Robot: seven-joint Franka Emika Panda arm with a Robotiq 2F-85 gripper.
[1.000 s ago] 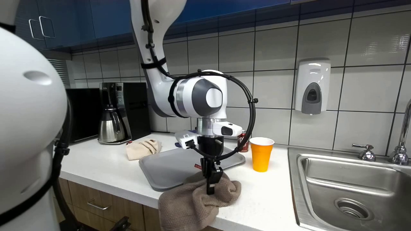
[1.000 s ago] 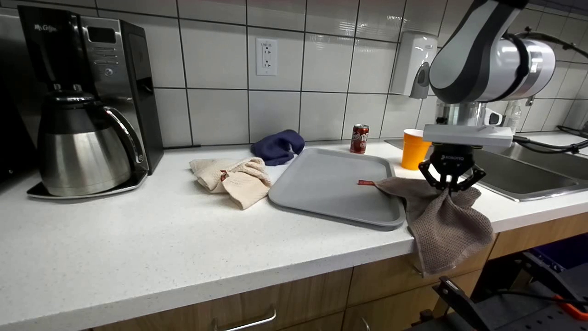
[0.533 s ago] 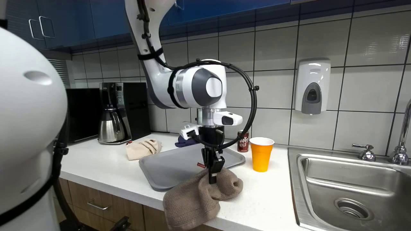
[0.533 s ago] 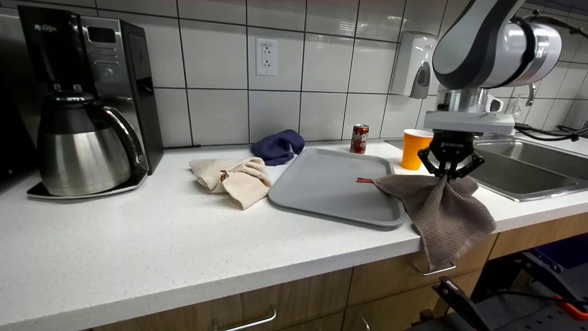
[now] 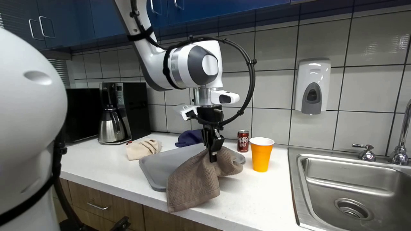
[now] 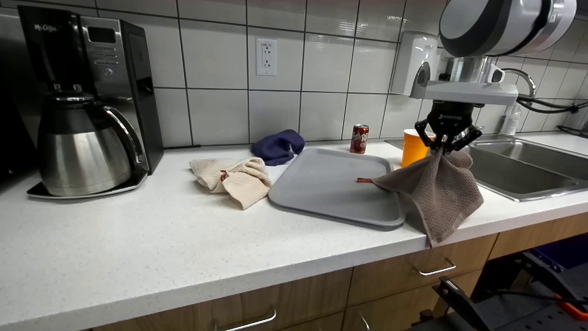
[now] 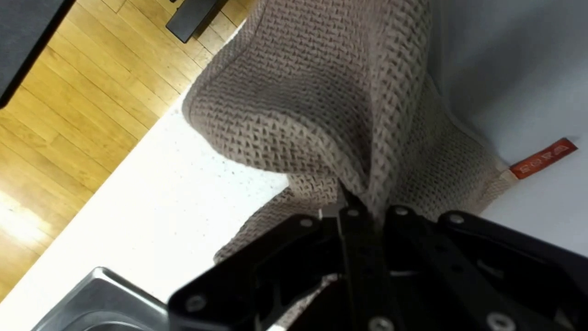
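At lower centre of an exterior view we see a waffle-patterned taupe cloth (image 5: 194, 184); at the right of the wrist view its tag (image 7: 543, 158) is red with pale marks. Right of centre in an exterior view the gripper (image 6: 442, 148) is black and the cup (image 6: 409, 154) orange with a white rim. Around the middle there we find a grey tray (image 6: 330, 184), a cream cloth (image 6: 245, 184), a navy cloth (image 6: 274, 147) and a dark red can (image 6: 359, 139) with white lettering; at lower left, a white counter (image 6: 174, 253) with grey specks; across the top, off-white tiles (image 6: 216, 55) gridded by dark lines.

Tiled wall (image 5: 273, 89) below blue cabinets (image 5: 218, 12)
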